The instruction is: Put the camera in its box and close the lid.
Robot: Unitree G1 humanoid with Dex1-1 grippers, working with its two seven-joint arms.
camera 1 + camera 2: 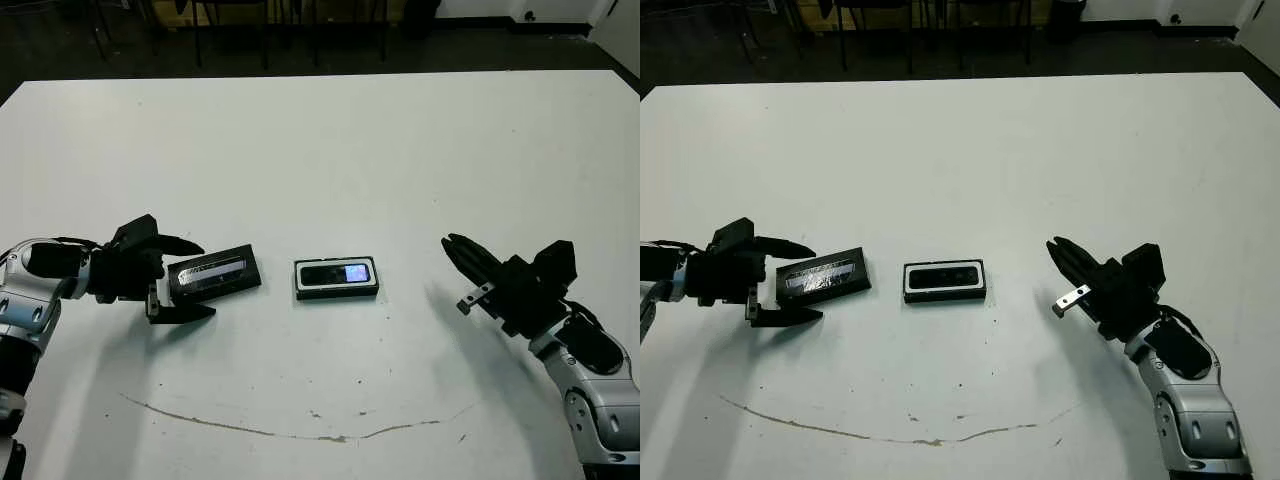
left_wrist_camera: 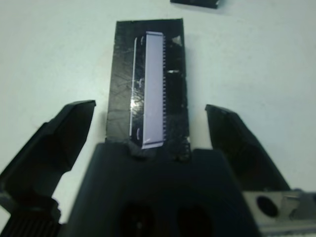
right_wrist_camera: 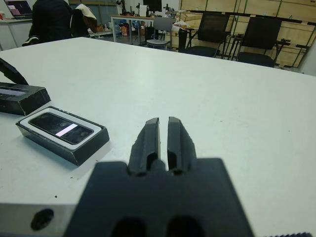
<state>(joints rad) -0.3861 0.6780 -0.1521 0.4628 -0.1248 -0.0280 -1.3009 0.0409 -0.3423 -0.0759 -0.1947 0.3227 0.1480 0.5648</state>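
Two spread fingers of the left gripper (image 1: 190, 280) flank the flat glossy-striped lid (image 1: 214, 274); right gripper (image 1: 462, 265) closed.

In your left wrist view, the near end of the lid (image 2: 148, 89) is hidden behind the left gripper (image 2: 150, 148) body, and the box (image 2: 195, 3) is cut off by the frame edge, only one dark sliver showing. In your right wrist view, the lid (image 3: 19, 96) is partly cropped, and the person (image 3: 49, 19) beyond the table appears only partially, probably seated.
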